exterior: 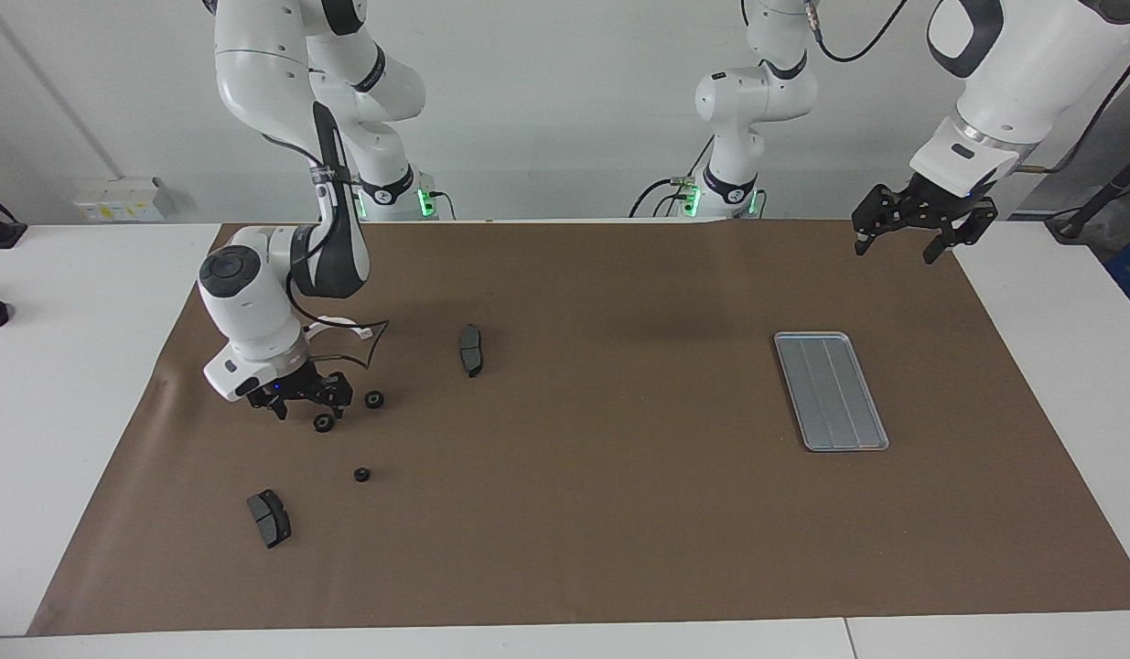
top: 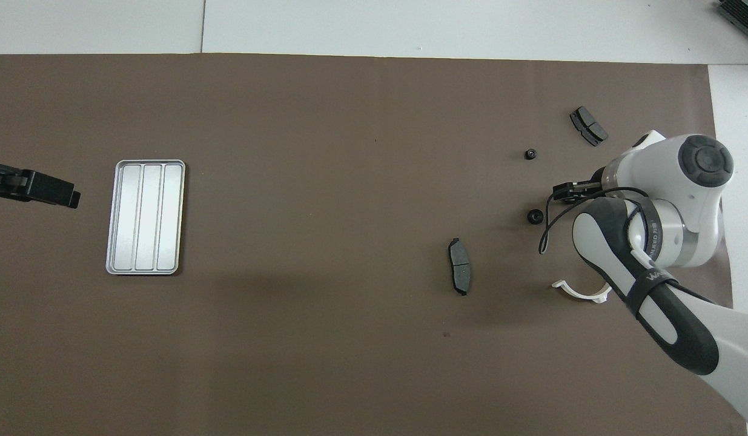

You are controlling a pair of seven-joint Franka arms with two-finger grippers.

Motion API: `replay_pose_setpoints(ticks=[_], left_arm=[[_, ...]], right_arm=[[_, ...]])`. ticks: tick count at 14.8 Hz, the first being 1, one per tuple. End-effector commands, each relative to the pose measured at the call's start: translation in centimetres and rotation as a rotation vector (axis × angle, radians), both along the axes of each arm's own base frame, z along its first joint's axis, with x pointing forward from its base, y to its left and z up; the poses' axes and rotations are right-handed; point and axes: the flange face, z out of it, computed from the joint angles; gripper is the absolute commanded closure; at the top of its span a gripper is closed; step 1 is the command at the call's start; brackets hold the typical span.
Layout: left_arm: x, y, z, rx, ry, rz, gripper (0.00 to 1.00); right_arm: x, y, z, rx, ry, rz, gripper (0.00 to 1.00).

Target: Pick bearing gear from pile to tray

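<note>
Facing view: the right gripper is low over the pile, at a gear.

We see this gripper close above the mat, its dark fingers around or just beside that gear; they are not yet shut on it. The left gripper waits with fingers spread, raised near the empty tray, which lies well apart at the left arm's end. We judge the small round gear could roll or squirt out if the fingers close off-centre, or knock its neighbour. We count three gears, the third farther out, two pads, one white bracket, one tray.
</note>
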Motion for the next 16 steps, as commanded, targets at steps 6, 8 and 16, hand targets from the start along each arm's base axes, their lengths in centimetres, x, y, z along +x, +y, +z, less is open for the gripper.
replay_pose_setpoints(ticks=[6,8,16], left_arm=[[-0.76,0.23,0.06,-0.007,0.001,-0.001,0.00],[-0.76,0.23,0.06,-0.007,0.001,-0.002,0.00],[-0.76,0.15,0.06,-0.007,0.001,-0.002,0.00]], right_arm=[[-1.18,-0.37,-1.03,0.016,-0.010,0.036,0.37],[-1.23,-0.64,-1.17,0.015,-0.008,0.042,0.39],[-0.94,-0.51,-1.65,0.046,-0.033,0.010,0.40]])
